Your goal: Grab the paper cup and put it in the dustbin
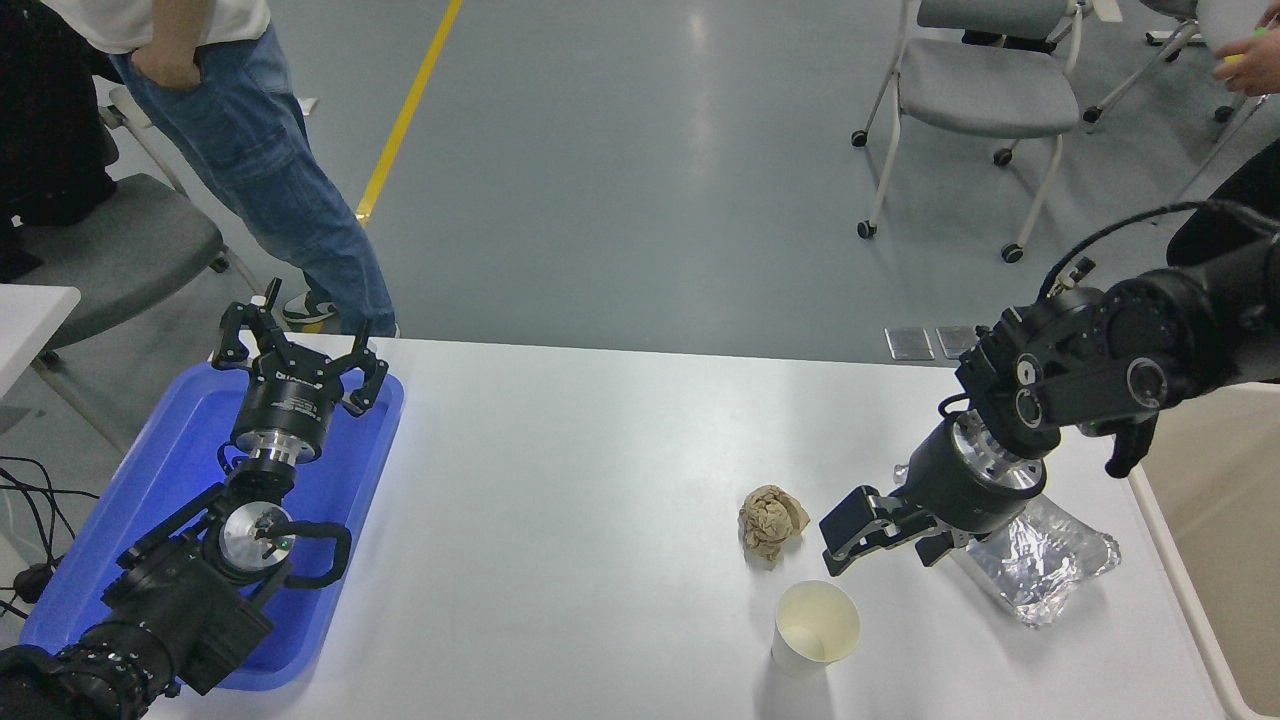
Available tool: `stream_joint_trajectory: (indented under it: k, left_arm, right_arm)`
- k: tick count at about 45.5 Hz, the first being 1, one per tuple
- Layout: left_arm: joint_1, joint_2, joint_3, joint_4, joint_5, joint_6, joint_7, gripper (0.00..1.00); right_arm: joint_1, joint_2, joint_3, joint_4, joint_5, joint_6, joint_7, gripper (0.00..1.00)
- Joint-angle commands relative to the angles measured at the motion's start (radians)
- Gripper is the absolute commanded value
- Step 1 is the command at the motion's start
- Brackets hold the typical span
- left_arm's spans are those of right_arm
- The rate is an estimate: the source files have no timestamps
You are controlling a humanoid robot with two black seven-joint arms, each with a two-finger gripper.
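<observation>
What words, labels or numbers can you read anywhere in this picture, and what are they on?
Left tool: a line of white print on its black body, too small and blurred to read.
Paper cup, dustbin, blue tray, foil tray, crumpled paper ball: no print visible.

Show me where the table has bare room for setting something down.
The widest bare patch lies between the blue tray, under the parked left tool, and the brown paper ball. The right side is crowded: ball, paper cup, foil tray and the open right tool sit close, with the dustbin beyond.
</observation>
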Motion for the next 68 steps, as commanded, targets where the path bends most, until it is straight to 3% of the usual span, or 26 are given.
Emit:
stream_joint_trajectory:
  k: [1,38,41,46,51,55,68]
  left_arm:
    - [0.0,0.0,0.0,0.0,0.0,-0.001,0.0,1.0]
    - [0.0,0.0,0.0,0.0,0.0,-0.001,0.0,1.0]
    - [0.0,0.0,0.0,0.0,0.001,-0.001,0.0,1.0]
    - [0.0,0.0,0.0,0.0,0.001,-0.001,0.0,1.0]
    - [0.0,0.0,0.0,0.0,0.0,-0.001,0.0,1.0]
    - [0.0,0.0,0.0,0.0,0.001,-0.001,0.0,1.0]
    - [0.0,0.0,0.0,0.0,0.001,-0.001,0.0,1.0]
  right_arm:
    - [-0.134,0.02,0.008,-0.045,0.001,-0.085,0.001,1.0]
    - [-0.345,0.018,-0.003,-0.117,0.106,-0.341,0.001,0.98]
    - [-0.347,0.018,-0.005,-0.117,0.106,-0.355,0.001,0.89]
    - [-0.344,0.018,-0.006,-0.114,0.09,-0.359,0.004,0.65]
    - [-0.335,0.029,-0.02,-0.109,0.073,-0.359,0.004,0.23]
    - [-0.324,0.032,-0.038,-0.106,0.055,-0.359,0.007,0.02]
    - [-0.299,0.032,-0.045,-0.103,0.05,-0.359,0.027,0.0]
